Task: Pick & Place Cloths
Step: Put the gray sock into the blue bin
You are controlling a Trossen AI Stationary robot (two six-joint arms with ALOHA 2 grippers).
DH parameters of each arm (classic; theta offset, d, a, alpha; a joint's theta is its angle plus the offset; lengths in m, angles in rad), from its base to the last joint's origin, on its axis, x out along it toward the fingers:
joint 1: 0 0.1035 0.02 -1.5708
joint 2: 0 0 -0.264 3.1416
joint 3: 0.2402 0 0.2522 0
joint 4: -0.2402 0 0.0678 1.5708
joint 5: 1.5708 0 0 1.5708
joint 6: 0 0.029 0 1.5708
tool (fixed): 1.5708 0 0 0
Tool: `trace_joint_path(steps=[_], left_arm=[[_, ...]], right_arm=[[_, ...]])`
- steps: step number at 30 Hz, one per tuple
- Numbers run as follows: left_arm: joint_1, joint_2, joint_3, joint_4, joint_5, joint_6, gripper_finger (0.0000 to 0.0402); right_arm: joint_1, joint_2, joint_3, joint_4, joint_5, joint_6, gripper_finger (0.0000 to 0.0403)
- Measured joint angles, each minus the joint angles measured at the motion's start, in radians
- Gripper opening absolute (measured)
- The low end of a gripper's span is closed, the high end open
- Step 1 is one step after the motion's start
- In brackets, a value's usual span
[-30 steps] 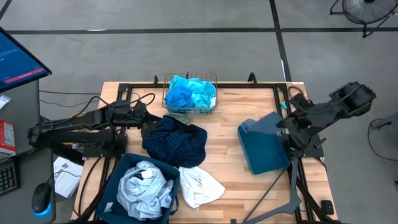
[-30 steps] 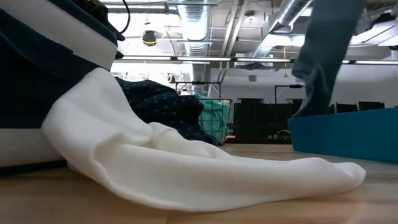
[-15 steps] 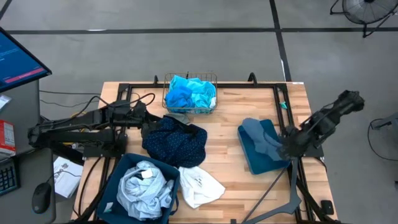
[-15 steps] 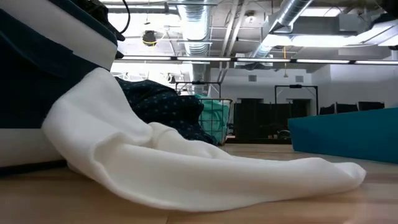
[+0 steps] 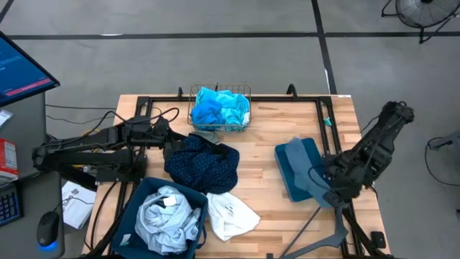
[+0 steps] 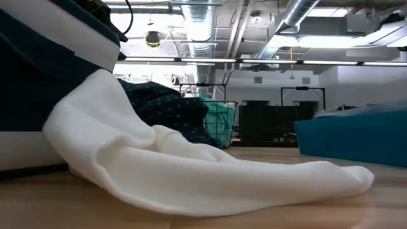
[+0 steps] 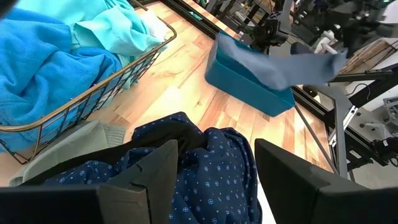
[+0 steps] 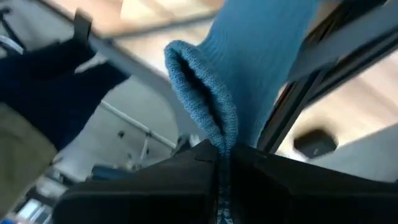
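L arm lies low along the left desk edge, stretched toward the middle; left gripper (image 5: 170, 139) w/ fingers (image 7: 155, 168) spread apart, nothing between them. R arm comes in from the right side, elbow out past the desk edge, forearm angled down to the right-front corner; right gripper (image 5: 332, 193) clamped shut on a blue-grey cloth (image 8: 249, 74).

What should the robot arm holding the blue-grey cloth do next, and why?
Probably carry the cloth a little back toward the middle of the teal bin, then let go. The right gripper is shut on the grey-blue cloth, which drapes across the bin, but the gripper itself sits past the bin's outer edge near the table's side. The left gripper waits open over the navy dotted cloth.
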Motion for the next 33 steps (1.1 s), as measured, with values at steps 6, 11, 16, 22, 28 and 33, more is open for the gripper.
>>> trace_joint_path(steps=[6,11,16,22,28,33], left_arm=[[0.000,0.000,0.000,0.000,0.000,0.007,0.0195],[0.000,0.000,0.000,0.000,-0.004,0.022,0.0195],[0.000,0.000,0.000,0.000,-0.005,0.022,0.0195],[0.000,0.000,0.000,0.001,-0.009,0.019,0.0195],[0.000,0.000,0.000,0.002,-0.010,0.019,0.0195],[0.000,0.000,0.000,0.001,-0.046,0.018,0.0195]], right_arm=[[0.116,0.032,0.051,-0.036,0.020,0.147,0.0000],[0.114,0.036,0.051,-0.140,0.072,0.167,0.0000],[0.031,0.023,0.051,-0.200,0.181,0.100,0.0000],[-0.147,0.003,0.051,-0.302,0.366,-0.095,0.0000],[-0.359,0.008,0.047,-0.328,0.591,-0.381,0.0000],[-0.537,0.070,0.046,-0.330,0.709,-0.625,0.0000]])
